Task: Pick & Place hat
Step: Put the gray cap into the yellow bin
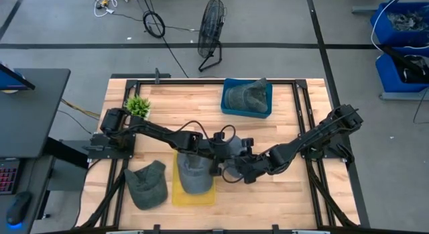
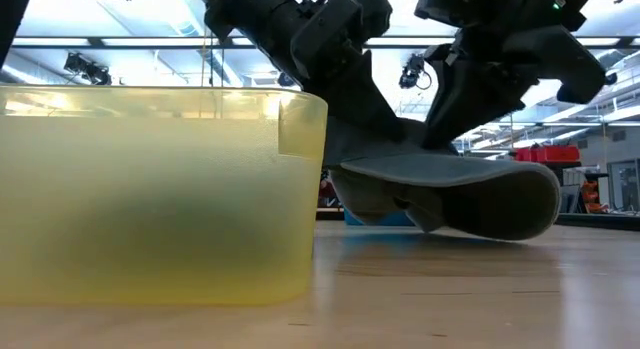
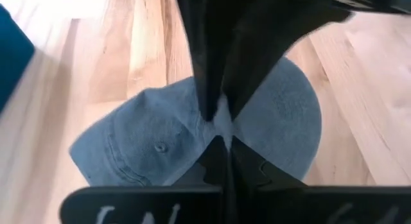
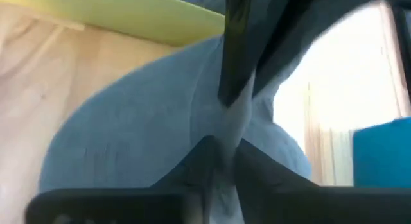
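Both arms meet at a grey-blue hat held up off the worktop just beside the yellow bin, on the side toward the right arm. The left pincer is pressed together on a fold of the hat's crown, and the right pincer pinches the cloth from the opposite side, its fingers nearly closed with fabric between them. In the low view the hat's brim hangs just clear of the wood, so the hat is lifted.

To do this step well, both arms should rise together at an even pace, keeping the cloth taut between them so neither pinch slips. The brim needs to clear the yellow bin's wall before moving sideways. Another hat already sits inside that bin, which leaves little room.
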Controlling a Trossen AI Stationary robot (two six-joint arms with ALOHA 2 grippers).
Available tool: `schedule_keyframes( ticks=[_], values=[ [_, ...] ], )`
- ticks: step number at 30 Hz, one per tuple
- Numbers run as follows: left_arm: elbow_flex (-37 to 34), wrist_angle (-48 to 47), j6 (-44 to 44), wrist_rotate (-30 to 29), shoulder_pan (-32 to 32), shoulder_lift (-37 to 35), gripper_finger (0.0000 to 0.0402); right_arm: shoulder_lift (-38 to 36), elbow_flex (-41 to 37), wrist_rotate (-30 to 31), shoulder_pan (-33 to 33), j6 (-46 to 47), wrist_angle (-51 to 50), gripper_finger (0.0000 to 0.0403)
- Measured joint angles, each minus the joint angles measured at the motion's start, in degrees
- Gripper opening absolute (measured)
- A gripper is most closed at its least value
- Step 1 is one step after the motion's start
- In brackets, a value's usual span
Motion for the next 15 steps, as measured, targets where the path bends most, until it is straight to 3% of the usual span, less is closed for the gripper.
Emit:
schedule_keyframes(
  ticks=[8, 15],
  values=[
    [0.06, -8.93, 5.34, -0.03, -1.93, -10.66, 0.0005, -3.21, -0.17, 6.27, 1.3, 6.3, -10.93, 0.0106],
    [0.02, -22.61, 5.49, -1.83, -10.08, -24.32, 0.0004, -9.97, -0.04, 7.04, 3.32, 12.76, -15.25, 0.0121]
  ],
)
